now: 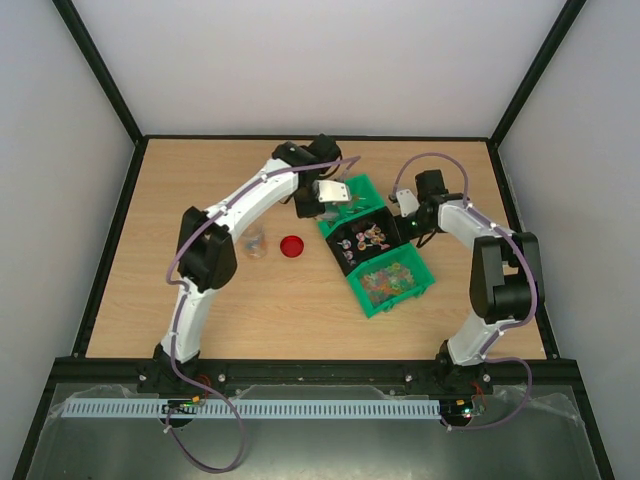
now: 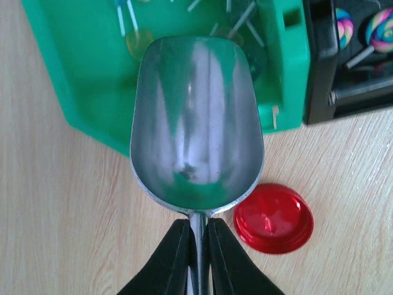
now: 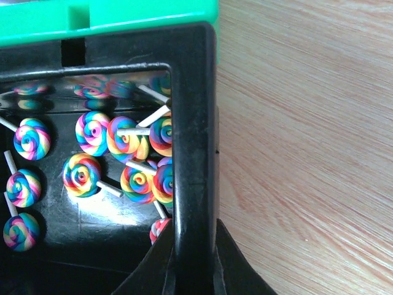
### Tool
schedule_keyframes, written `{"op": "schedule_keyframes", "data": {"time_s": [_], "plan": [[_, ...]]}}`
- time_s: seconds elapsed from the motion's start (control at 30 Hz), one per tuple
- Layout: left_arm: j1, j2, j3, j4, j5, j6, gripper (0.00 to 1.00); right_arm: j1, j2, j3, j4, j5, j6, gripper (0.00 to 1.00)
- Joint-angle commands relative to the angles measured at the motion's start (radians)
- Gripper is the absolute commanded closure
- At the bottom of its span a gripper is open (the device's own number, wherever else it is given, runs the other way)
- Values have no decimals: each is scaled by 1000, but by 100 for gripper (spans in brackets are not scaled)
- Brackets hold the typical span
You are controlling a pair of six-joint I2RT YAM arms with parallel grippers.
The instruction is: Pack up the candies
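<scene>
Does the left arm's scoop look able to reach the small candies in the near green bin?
Probably yes: the candies lie uncovered, and the right fingers only clamp the black bin beside them.

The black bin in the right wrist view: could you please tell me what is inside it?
The black bin holds loose rainbow-swirl lollipops on white sticks. Its wall, clamped by the right gripper, partly covers a few.

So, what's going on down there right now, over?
Left hand shut on metal scoop, scoop looks empty. Right hand clamped on wall of black bin. Candies sit in near green bin. Red lid beside scoop, not blocking.
</scene>
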Motion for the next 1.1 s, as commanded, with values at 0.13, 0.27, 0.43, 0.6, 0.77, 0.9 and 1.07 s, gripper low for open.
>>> {"op": "schedule_keyframes", "data": {"time_s": [0.13,0.27,0.43,0.6,0.77,0.9,1.07], "plan": [[-34,180,128,-140,24,41,98,27,-57,5,30,-106,15,99],[-51,214,129,-116,55,38,98,34,-59,3,36,-113,12,99],[-57,233,119,-56,137,8,98,39,-58,4,38,-135,8,99],[-61,250,98,6,212,-25,98,40,-64,-1,40,-142,5,99],[-66,244,53,123,311,-86,98,40,-69,-1,41,-154,7,99],[-66,177,-90,302,404,-149,98,39,-70,-4,41,-151,7,99],[-61,54,-324,567,493,-211,98,35,-67,0,38,-138,9,99]]}}
